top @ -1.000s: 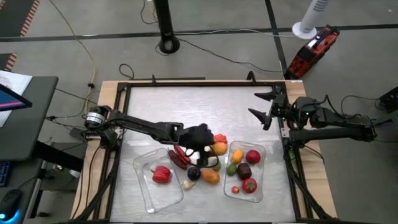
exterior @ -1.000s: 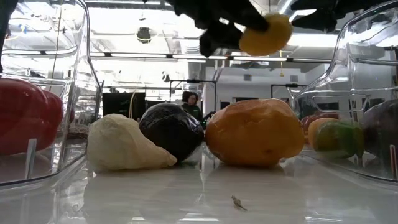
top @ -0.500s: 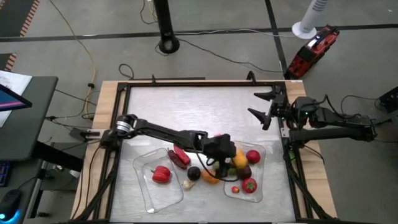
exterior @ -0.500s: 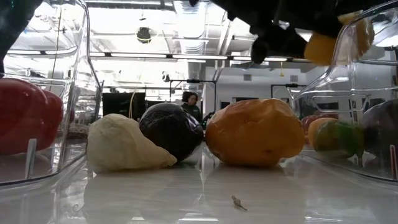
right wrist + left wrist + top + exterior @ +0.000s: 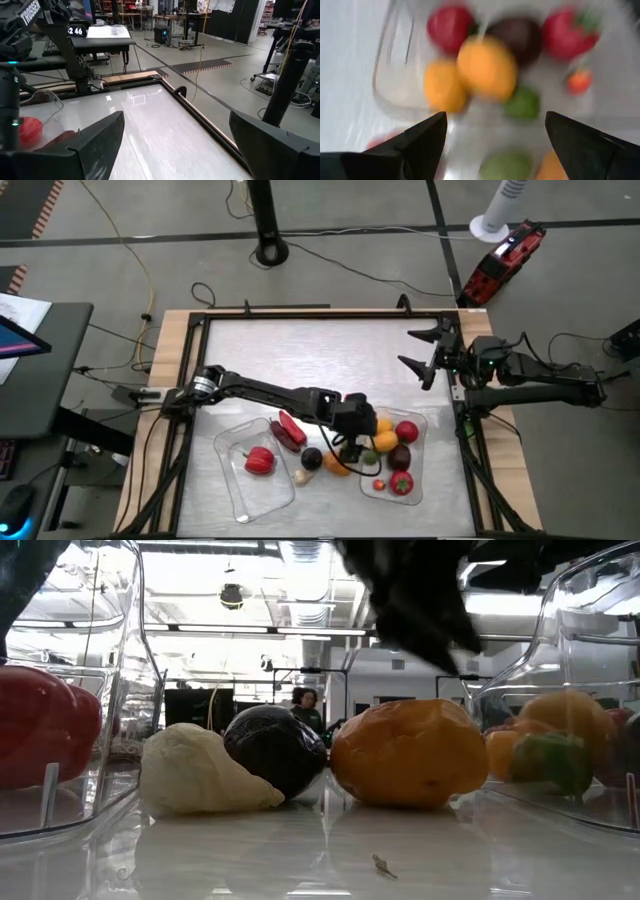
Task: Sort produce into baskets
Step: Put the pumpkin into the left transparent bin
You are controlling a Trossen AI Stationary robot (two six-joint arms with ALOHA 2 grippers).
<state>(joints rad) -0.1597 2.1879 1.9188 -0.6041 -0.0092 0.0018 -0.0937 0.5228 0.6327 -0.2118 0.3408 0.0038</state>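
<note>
My left gripper (image 5: 357, 442) (image 5: 495, 120) hangs open over the left rim of the right basket (image 5: 422, 442), slanting down, with nothing between its fingers. Just past it a yellow-orange fruit (image 5: 487, 67) (image 5: 386, 442) lies in that basket among an orange piece (image 5: 442, 85), a red apple (image 5: 450, 25), a dark purple piece (image 5: 517, 35), a red one (image 5: 567, 35) and a green one (image 5: 522, 102). The left basket (image 5: 262, 498) holds a red pepper (image 5: 259, 461). My right gripper (image 5: 410, 347) (image 5: 176, 120) waits open near the table's far right.
Between the baskets a pale garlic piece (image 5: 200, 775), a dark purple piece (image 5: 275, 750) and an orange piece (image 5: 405, 755) rest on the table. A red chilli (image 5: 290, 430) lies at the left basket's far rim. A green piece (image 5: 505, 165) sits below my left gripper.
My left gripper has carried the yellow-orange fruit toward the table's right edge, over the right basket's rim, tipping further down. It has let go, and the fruit now lies in the right basket among the other pieces.
</note>
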